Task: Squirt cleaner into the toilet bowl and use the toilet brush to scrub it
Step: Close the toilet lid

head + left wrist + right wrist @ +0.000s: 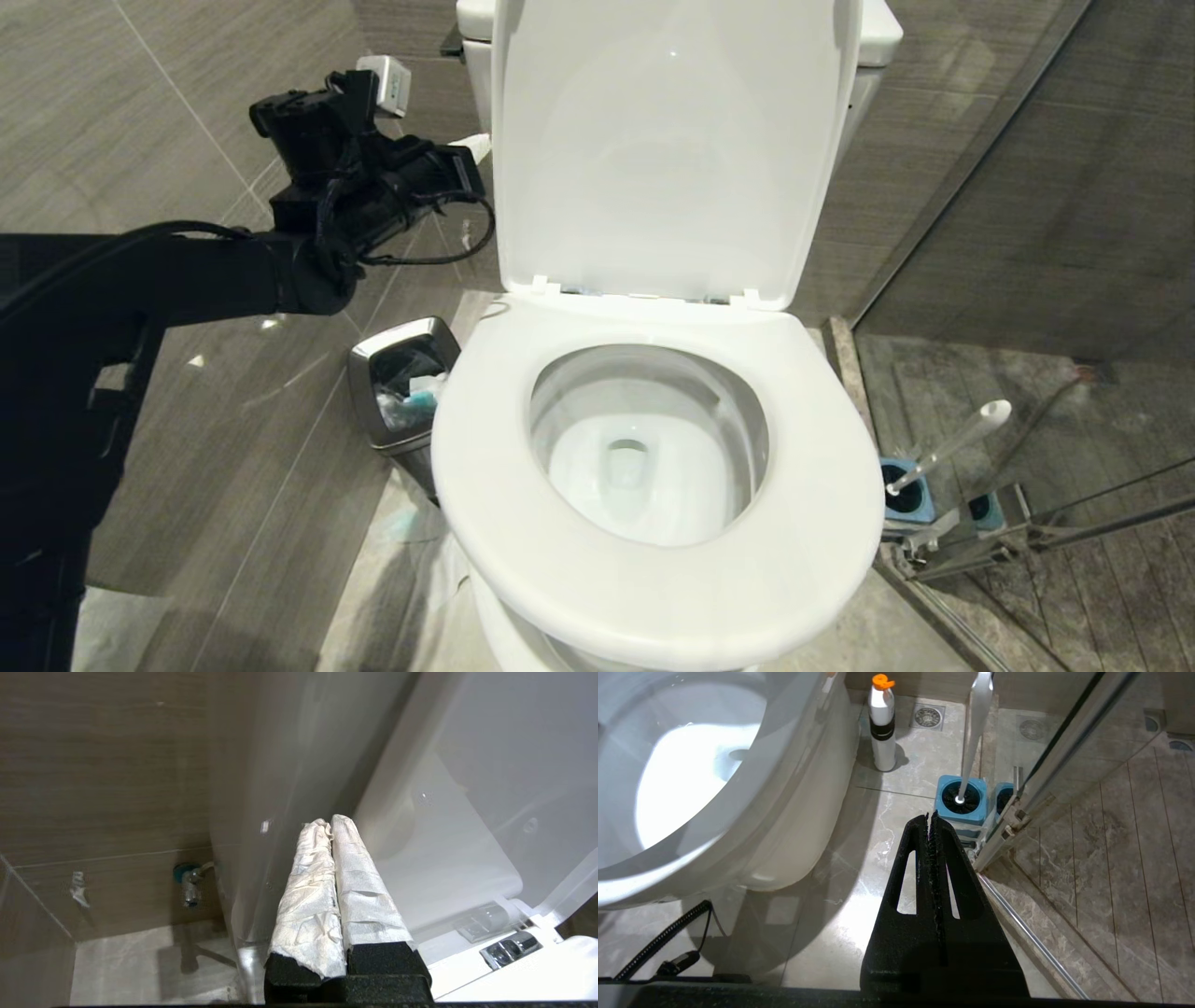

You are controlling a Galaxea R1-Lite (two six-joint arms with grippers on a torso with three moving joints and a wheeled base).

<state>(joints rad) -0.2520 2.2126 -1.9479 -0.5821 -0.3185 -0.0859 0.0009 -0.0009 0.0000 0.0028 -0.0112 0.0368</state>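
The toilet bowl (644,448) stands with its seat down and its lid (663,149) raised, and the water inside looks clear. The cleaner stands on the floor by the bowl's base. My left gripper (471,145) is held up at the lid's left edge, beside the tank; its paper-wrapped fingers (355,877) are shut on nothing. The toilet brush (952,443) leans in its blue holder (907,495) on the floor to the bowl's right, with the white handle (976,728) sticking up. My right gripper (930,815) hangs low beside the bowl (691,765), shut and empty, pointing toward the holder (962,800).
A steel waste bin (406,383) with rubbish sits at the bowl's left. A white bottle (882,723) with an orange cap stands on the floor by the bowl's base. The glass shower door (1064,742) and its rail run close to the brush holder. A water valve (189,882) is on the wall.
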